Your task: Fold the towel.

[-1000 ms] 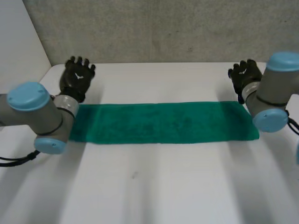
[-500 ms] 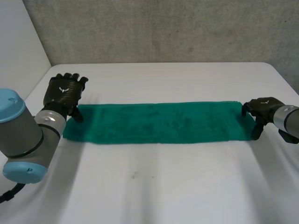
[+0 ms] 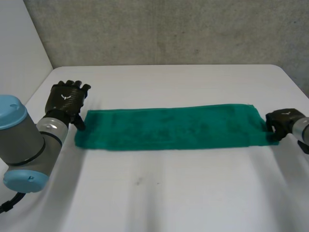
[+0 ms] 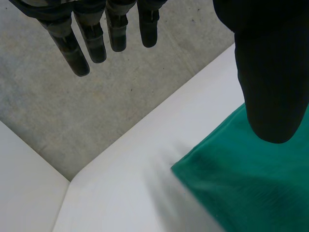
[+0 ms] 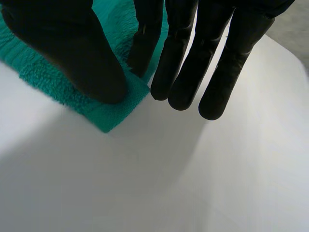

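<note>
Towel (image 3: 169, 128): green terry cloth, nubby matt pile; table (image 3: 169, 193): white, smooth, matt; wall (image 3: 169, 29) behind: grey, rough, speckled like concrete; right hand (image 5: 72, 53): black, smooth, faintly glossy.

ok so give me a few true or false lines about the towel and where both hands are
1. The towel lies spread flat as one long strip on the table. True.
2. The left hand has the towel bunched in curled fingers. False: its fingers are straight and reach past the towel's corner, holding nothing.
3. The right hand is at a corner of the towel's right end. True.
4. Both hands are at the same end of the towel. False: they are at opposite ends.
</note>
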Robot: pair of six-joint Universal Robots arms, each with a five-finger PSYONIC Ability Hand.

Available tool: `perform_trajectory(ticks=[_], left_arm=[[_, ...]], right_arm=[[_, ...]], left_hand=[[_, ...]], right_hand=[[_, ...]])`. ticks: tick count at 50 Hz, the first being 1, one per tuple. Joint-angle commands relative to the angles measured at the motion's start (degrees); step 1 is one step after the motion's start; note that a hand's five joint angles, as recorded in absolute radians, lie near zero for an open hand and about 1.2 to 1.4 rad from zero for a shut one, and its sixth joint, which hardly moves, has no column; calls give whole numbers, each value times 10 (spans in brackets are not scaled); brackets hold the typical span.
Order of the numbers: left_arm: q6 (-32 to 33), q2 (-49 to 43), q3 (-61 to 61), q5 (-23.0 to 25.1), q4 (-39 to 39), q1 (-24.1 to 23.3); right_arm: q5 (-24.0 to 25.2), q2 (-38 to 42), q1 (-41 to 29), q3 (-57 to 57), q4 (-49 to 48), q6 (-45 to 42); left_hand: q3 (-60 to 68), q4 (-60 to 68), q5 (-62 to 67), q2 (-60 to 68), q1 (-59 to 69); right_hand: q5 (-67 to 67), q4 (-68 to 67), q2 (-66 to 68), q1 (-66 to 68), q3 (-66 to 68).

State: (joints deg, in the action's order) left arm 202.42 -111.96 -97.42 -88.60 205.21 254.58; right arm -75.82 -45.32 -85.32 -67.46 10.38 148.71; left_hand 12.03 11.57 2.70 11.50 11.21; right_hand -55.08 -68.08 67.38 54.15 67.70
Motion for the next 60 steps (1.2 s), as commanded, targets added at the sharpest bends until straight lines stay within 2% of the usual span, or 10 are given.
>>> perform_trajectory(ticks=[1, 7, 12, 26, 36, 39, 41, 43, 51, 60], left_arm=[[0, 5, -12, 0, 0, 0], [0, 8, -13, -1, -1, 1], [0, 11, -13, -1, 0, 4], [-2, 24, -20, -1, -1, 13], [-3, 24, -22, 0, -1, 15], [-2, 23, -22, 0, -1, 11], [-2, 23, -26, 0, -1, 8], [-2, 24, -27, 0, 0, 2], [-8, 23, 16, 0, 5, -71], [-98, -69, 120, 21, -21, -159]], right_arm=[[-49, -26, 60, 36, -1, -35], [-61, -38, 90, 54, 6, -87], [-33, -79, 42, 63, 9, -56], [72, -43, -308, 165, 2, 112], [49, 116, -465, 266, -12, 155], [31, 142, -472, 276, 2, 150], [18, 141, -470, 279, 19, 146], [9, 132, -469, 277, 25, 145], [-13, 10, -406, 175, 30, 156], [-14, -82, -312, -44, -28, 142]], left_hand=[[-20, -16, -27, -15, -12], [-20, -16, -27, -15, -12], [-20, -16, -27, -15, -12], [-20, -16, -27, -15, -12], [-20, -16, -27, -15, -12], [-20, -16, -27, -15, -12], [-20, -16, -27, -15, -12], [-20, -16, -27, -15, -12], [-20, -16, -27, -15, -12], [-18, -14, -25, -13, -10]], right_hand=[[-149, -119, 126, 259, 123], [-149, -119, 126, 259, 123], [-149, -119, 126, 259, 123], [-149, -119, 126, 259, 123], [-149, -119, 126, 259, 123], [-98, -68, 75, 208, 72], [315, 345, -338, -205, -341], [469, 499, -492, -359, -495], [551, 581, -574, -441, -577], [551, 581, -574, -441, -577]])
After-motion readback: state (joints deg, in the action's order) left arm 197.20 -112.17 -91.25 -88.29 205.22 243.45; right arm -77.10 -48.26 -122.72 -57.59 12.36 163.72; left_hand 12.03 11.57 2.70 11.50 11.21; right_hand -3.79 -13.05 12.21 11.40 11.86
